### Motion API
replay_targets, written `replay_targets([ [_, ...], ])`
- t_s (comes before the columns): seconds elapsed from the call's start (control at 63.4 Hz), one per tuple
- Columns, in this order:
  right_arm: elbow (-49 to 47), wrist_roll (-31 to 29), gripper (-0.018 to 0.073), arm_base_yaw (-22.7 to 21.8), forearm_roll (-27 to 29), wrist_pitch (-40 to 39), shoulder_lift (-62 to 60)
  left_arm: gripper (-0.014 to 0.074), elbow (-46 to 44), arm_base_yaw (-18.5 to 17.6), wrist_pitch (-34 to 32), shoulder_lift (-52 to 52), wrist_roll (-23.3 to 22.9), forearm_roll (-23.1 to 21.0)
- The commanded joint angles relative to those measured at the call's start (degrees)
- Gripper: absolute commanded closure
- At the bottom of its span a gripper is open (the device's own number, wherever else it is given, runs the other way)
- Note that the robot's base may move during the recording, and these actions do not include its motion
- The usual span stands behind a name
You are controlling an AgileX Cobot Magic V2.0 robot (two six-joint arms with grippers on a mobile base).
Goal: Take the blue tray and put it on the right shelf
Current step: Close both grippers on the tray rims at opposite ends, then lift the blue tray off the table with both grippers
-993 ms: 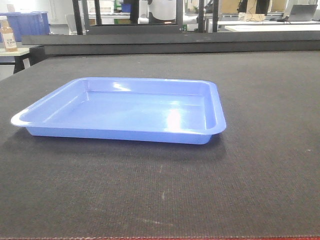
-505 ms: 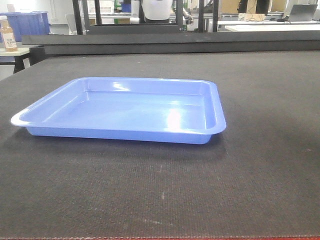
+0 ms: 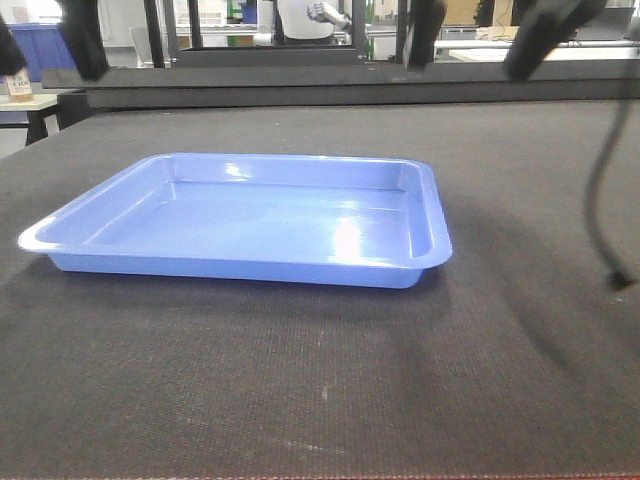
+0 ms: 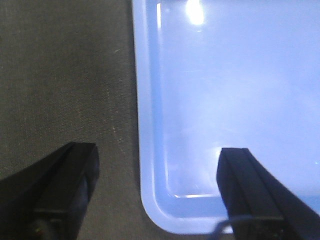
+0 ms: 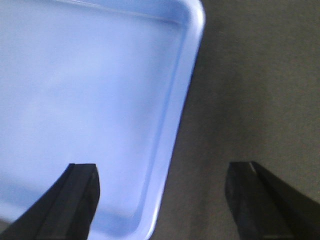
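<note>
Dark woven fabric covers the table (image 3: 320, 400), with a thin red strip (image 3: 300, 477) along its nearest edge. The blue tray (image 3: 240, 225) sits flat on the fabric, centre-left in the front view, long side toward the camera. It is glossy, with light glare on its floor. Nothing grips it.

In the left wrist view, the left gripper (image 4: 159, 152) hangs over the tray's left rim near a rounded corner. Its jaws are spread wide, one finger (image 4: 65, 190) over bare fabric and the other over the tray floor.

In the right wrist view, the right gripper (image 5: 161, 170) is also spread wide and straddles the tray's right rim. One finger (image 5: 80, 192) is over the tray floor and the other over fabric.

In the front view only dark finger ends poke in at the top edge, left pair and right pair, clear of the tray. A black cable (image 3: 598, 180) hangs at the right, its end close to the fabric.

Farther back, a black beam (image 3: 300, 85) runs across behind the table. At far left are a dark-blue bin (image 3: 45, 45) and a small bottle (image 3: 17, 85), both partly hidden.
</note>
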Motion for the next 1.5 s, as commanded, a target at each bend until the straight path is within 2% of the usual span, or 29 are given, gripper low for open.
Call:
replay_targets([
  [0.0,-4.4,5.1,-0.005,2.0,-7.0,0.1,1.6,0.0196,-2.2,1.8,-3.5,-0.4,-0.5,-2.3],
  [0.142,-6.2,7.5,-0.005,3.1,-8.0,0.4,5.8,0.0196,-2.2,2.8,-5.3,3.2,-0.5,-3.8],
  [0.426,-6.2,7.5,-0.005,2.9,-7.4,-0.8,9.9,0.0196,-2.7,2.8,-6.8,9.7,0.2,-3.8],
  [0.82,-6.1,7.5,-0.0042,2.9,-5.7,-3.2,15.2,0.0196,-2.8,2.9,-9.4,13.5,0.2,-3.8],
  [0.93,-6.1,7.5,0.0054,2.9,-5.7,-3.0,16.3,0.0199,-2.8,2.9,-8.9,14.1,0.2,-3.8],
  [1.009,-6.1,7.5,0.0202,2.9,-5.8,-3.1,16.4,0.0232,-2.8,2.9,-8.7,14.4,0.2,-4.3],
  [1.056,-6.1,7.5,0.0305,2.9,-5.8,-3.4,16.4,0.0281,-2.8,2.9,-8.6,14.5,0.2,-4.3],
  [1.151,-6.1,7.5,0.0519,2.9,-5.8,-3.6,16.4,0.0449,-2.8,2.9,-8.6,14.6,0.2,-4.4],
  [1.261,-6.1,7.5,0.0495,2.9,-5.8,-3.6,16.4,0.066,-2.8,2.9,-8.6,14.6,0.2,-4.5],
  [1.324,-6.2,7.5,0.0495,2.9,-5.8,-3.5,16.3,0.0625,-2.8,2.9,-8.4,14.6,0.2,-4.6],
  [1.482,-6.5,7.5,0.0498,2.9,-6.3,-2.7,14.2,0.0642,-2.8,2.9,-6.1,13.1,0.1,-4.7],
])
